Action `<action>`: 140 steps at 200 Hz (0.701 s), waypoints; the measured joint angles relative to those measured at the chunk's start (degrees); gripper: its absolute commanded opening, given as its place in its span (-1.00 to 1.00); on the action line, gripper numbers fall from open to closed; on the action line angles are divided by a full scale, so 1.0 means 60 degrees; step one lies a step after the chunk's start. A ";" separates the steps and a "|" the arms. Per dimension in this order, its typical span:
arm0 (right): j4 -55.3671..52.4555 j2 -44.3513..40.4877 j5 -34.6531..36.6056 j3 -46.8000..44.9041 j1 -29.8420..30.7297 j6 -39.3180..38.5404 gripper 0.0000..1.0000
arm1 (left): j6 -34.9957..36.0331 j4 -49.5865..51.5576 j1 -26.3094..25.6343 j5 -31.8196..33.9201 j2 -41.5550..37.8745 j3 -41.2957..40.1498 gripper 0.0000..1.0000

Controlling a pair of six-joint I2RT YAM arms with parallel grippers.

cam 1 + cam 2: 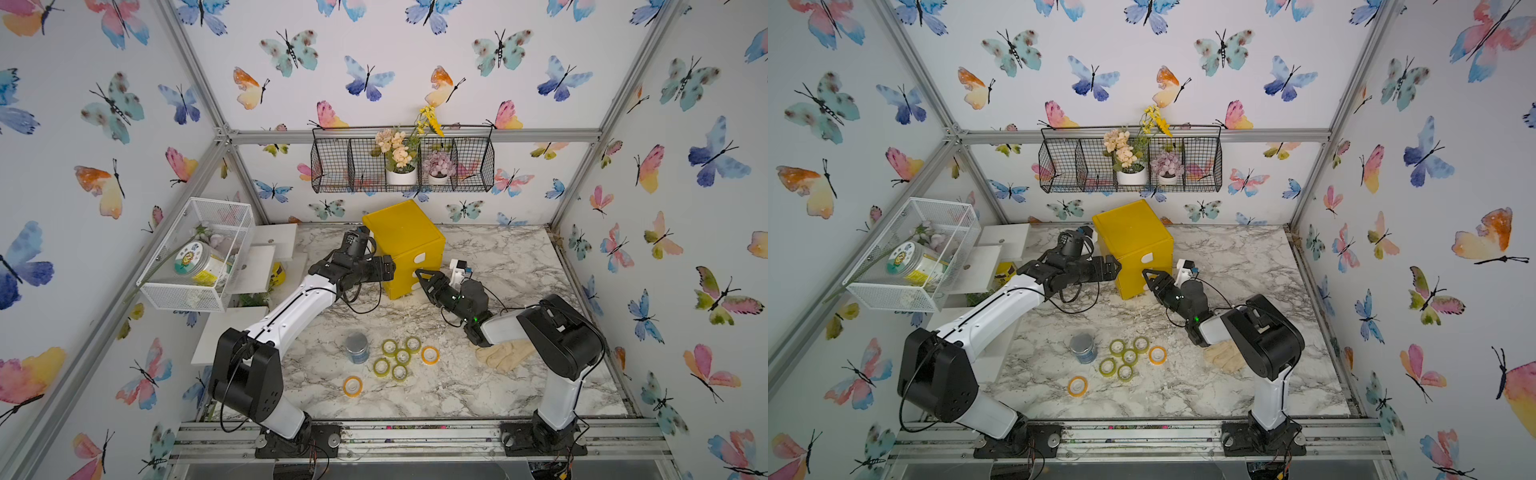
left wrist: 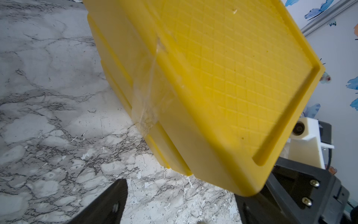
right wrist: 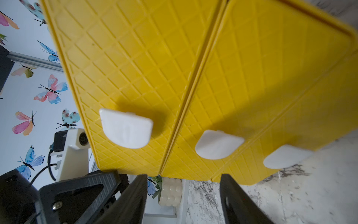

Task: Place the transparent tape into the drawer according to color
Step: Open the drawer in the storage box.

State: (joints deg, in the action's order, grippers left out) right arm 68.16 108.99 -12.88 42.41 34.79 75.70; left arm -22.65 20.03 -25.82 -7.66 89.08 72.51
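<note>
The yellow cabinet [image 1: 401, 232] stands at the back middle of the marble table, its three drawers [image 3: 135, 58] all pushed in, each with a white tab handle [image 3: 126, 128]. Several yellow-green rolls of transparent tape [image 1: 402, 356] lie clustered near the front. One orange roll [image 1: 430, 355] lies beside them and another [image 1: 352, 386] lies nearer the front edge. My left gripper [image 1: 388, 268] is open at the cabinet's left front corner, which overlaps one finger [image 2: 251, 209] in the left wrist view. My right gripper [image 3: 184, 175] is open and empty, close to the drawer fronts.
A blue-grey jar [image 1: 357, 348] stands just left of the tape cluster. A beige glove [image 1: 505, 356] lies under the right arm. A white mesh basket [image 1: 199, 257] and white shelves [image 1: 262, 270] line the left wall. A black wire basket [image 1: 332, 166] with flowers hangs behind.
</note>
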 measured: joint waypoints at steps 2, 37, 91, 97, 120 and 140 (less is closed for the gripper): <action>0.0015 0.0029 -0.0004 0.0015 0.0000 0.0033 0.28 | 0.0000 0.0000 0.0000 0.0000 0.0000 0.0000 0.83; 0.0047 0.0426 -0.0011 0.0062 -0.0047 0.0240 0.28 | 0.0026 0.0000 0.0044 0.0000 0.0022 0.0000 0.83; 0.0379 0.0849 -0.0084 0.0131 -0.0208 0.0313 0.27 | 0.0062 -0.0004 0.0044 0.0000 0.0025 0.0000 0.83; 0.0379 0.0889 -0.0098 0.0186 -0.0229 0.0313 0.27 | 0.0062 -0.0004 0.0044 0.0000 0.0029 0.0000 0.83; 0.0448 0.0987 -0.0131 0.0448 -0.0248 0.0310 0.25 | 0.0062 -0.0004 0.0044 -0.0004 0.0069 0.0000 0.83; 0.0528 0.0998 -0.0178 0.0627 -0.0248 0.0310 0.23 | 0.0066 -0.0004 0.0044 -0.0004 0.0106 0.0000 0.83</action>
State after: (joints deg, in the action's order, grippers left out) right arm 71.33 114.98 -13.96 46.17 33.30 77.56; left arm -22.26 20.01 -25.56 -7.68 89.71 72.51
